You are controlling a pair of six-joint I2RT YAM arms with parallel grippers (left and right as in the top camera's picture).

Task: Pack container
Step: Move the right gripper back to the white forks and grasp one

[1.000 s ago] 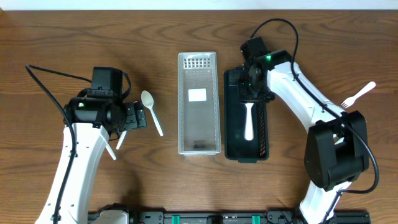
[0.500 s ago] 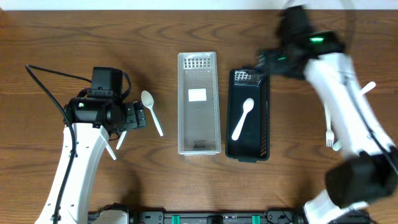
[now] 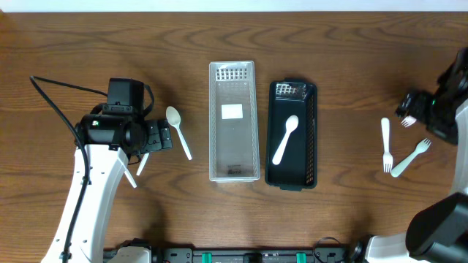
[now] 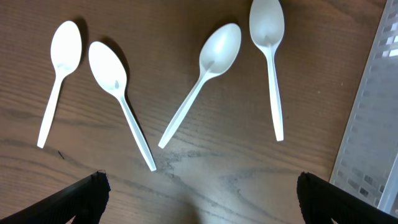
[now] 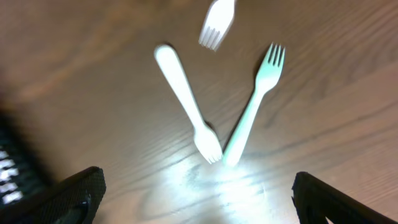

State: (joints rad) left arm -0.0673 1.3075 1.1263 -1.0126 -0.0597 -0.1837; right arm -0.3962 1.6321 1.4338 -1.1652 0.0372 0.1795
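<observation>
A black container (image 3: 314, 139) stands right of centre, and a white spoon (image 3: 285, 139) lies slanted inside it. A clear container (image 3: 213, 124) sits beside it on the left. My left gripper (image 3: 157, 137) hangs open above several white spoons (image 4: 118, 99) on the wood, and its fingers (image 4: 87, 196) hold nothing. My right gripper (image 3: 420, 113) is at the far right, open and empty over three white forks. In the right wrist view two forks (image 5: 186, 99) (image 5: 255, 106) form a V, with a third fork (image 5: 217, 22) above them.
One spoon (image 3: 178, 130) lies between the left arm and the clear container, whose edge (image 4: 373, 112) shows at the right of the left wrist view. The black container's corner (image 5: 12, 168) is at the left of the right wrist view.
My right arm has swung from over the black container to the far right above the forks. Its jaws opened, and the spoon now lies slanted in the black container. The left arm stayed still.
</observation>
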